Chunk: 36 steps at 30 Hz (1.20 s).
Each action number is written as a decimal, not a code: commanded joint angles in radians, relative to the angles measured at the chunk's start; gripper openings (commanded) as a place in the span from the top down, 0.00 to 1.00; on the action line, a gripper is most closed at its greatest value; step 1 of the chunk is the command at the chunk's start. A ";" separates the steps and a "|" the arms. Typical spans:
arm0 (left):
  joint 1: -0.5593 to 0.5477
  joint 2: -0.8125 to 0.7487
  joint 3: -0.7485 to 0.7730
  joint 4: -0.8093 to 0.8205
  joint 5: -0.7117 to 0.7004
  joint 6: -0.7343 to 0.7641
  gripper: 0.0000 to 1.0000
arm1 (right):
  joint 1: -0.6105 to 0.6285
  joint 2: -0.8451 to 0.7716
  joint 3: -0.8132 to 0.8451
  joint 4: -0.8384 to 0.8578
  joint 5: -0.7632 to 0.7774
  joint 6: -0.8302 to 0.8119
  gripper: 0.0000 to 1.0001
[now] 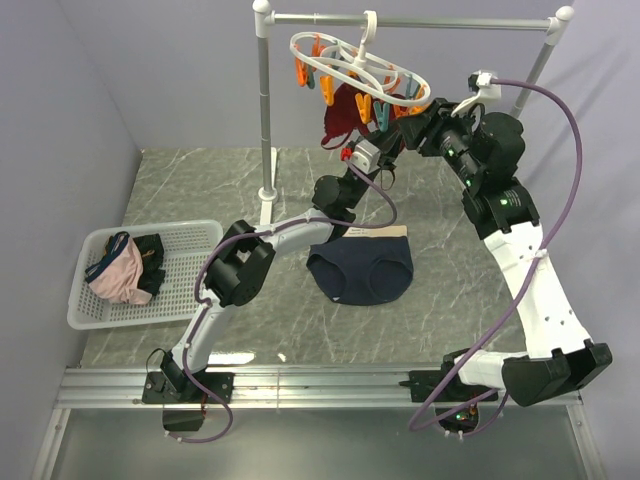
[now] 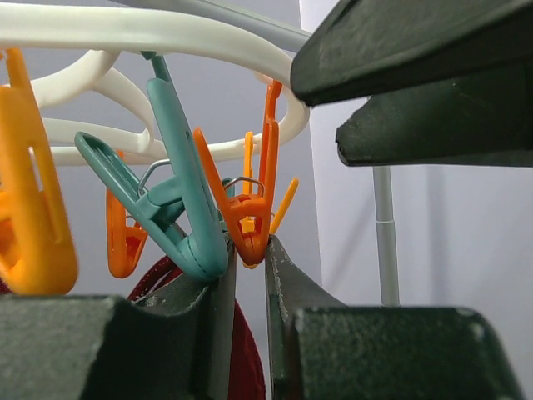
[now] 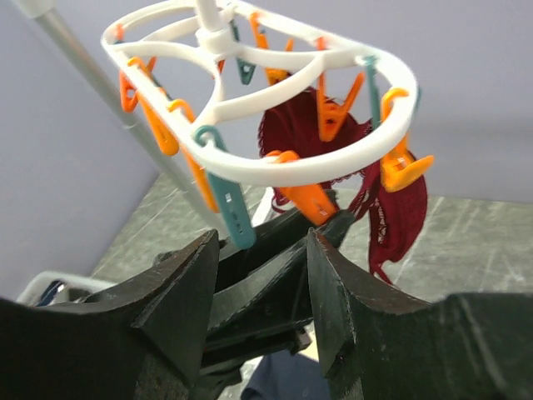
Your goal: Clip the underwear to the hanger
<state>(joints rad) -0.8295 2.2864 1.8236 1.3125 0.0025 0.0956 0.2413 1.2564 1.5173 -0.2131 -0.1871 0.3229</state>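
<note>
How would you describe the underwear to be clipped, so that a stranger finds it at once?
Look at the grey marble table: near its middle, the navy briefs lie flat. Unlike the maroon garment on the hanger and the pink garment in the basket, they are dark blue with a beige waist strip.

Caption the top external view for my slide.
Left gripper and right gripper meet under the hanger; underwear lies flat on the table, unclipped.
</note>
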 commanded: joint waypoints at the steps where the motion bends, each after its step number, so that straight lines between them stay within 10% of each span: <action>1: -0.016 -0.008 0.013 0.103 0.016 0.032 0.85 | 0.016 0.011 0.006 0.060 0.127 -0.031 0.46; 15: -0.020 -0.016 -0.001 0.113 0.017 0.049 0.85 | 0.043 0.078 0.041 0.086 0.233 -0.008 0.53; 22: -0.023 -0.031 -0.040 0.131 0.030 0.050 0.83 | 0.044 0.083 0.046 0.095 0.248 -0.001 0.73; 36: -0.005 -0.062 -0.078 0.139 0.048 -0.068 0.55 | 0.041 0.049 0.012 0.107 0.164 -0.070 1.00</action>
<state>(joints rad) -0.8436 2.2841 1.7447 1.3178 0.0303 0.0963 0.2790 1.3441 1.5188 -0.1673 0.0120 0.2840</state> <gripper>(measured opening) 0.437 0.057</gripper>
